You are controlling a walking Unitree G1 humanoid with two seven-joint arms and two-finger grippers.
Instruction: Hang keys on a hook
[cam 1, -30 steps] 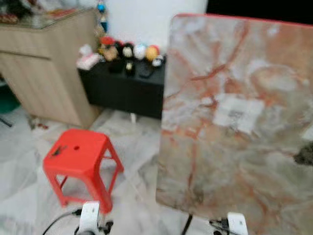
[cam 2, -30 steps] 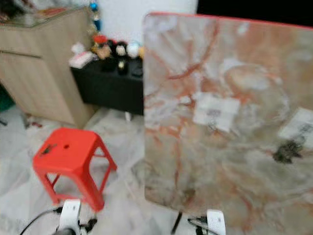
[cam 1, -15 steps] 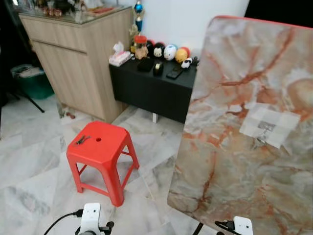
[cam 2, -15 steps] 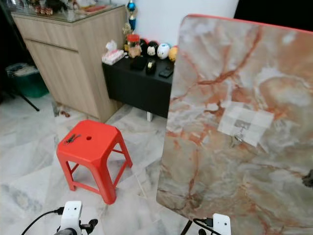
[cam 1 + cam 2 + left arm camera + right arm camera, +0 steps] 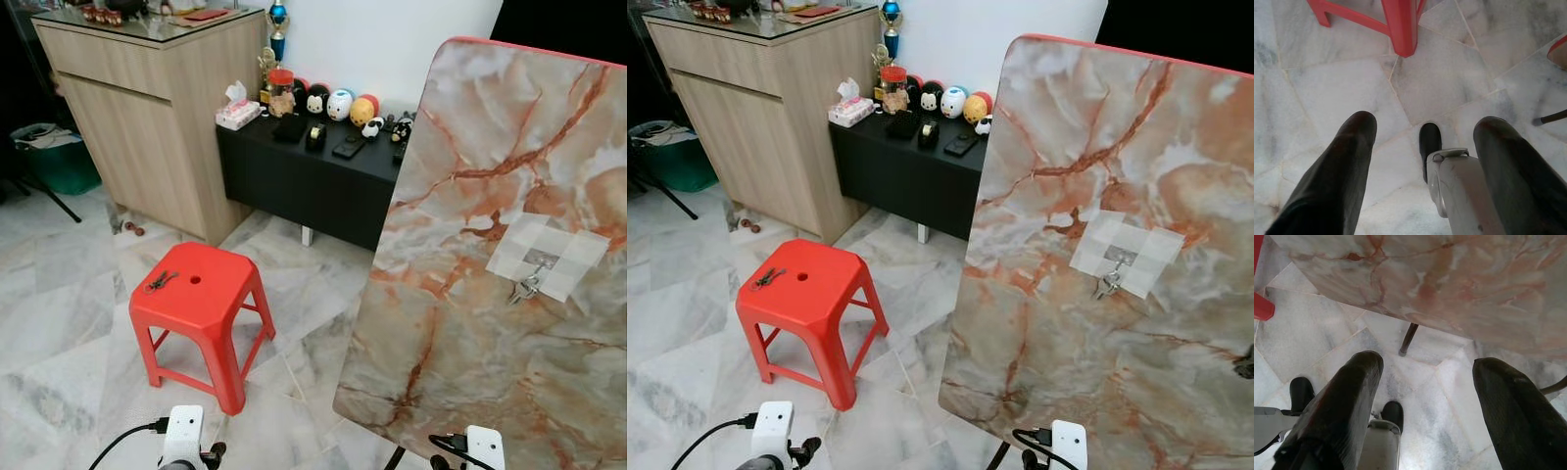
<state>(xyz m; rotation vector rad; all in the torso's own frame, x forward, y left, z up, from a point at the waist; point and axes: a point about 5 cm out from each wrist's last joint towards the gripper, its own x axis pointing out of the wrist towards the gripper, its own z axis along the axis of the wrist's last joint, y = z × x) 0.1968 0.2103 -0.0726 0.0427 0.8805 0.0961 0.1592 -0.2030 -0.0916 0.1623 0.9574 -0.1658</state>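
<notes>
A small bunch of keys (image 5: 159, 283) lies on the top of a red plastic stool (image 5: 201, 305) at the left, near its far-left corner. A tall marble-patterned board (image 5: 509, 294) stands tilted at the right. A taped white patch on it carries a metal hook (image 5: 540, 260) with a key (image 5: 523, 291) hanging below. Both arms hang low. My left gripper (image 5: 1422, 142) is open over the marble floor near a stool leg. My right gripper (image 5: 1425, 377) is open beneath the board's lower edge.
A wooden cabinet (image 5: 147, 117) stands at the back left. Beside it, a low black table (image 5: 304, 166) holds round toy figures, a tissue pack and phones. A green bin (image 5: 59, 157) sits at the far left. The board's dark stand leg (image 5: 1408, 339) meets the floor.
The camera has swung, so the stool and board sit a little differently in the picture and the blur is gone. A key now shows below the hook. Both arms hang as before.
</notes>
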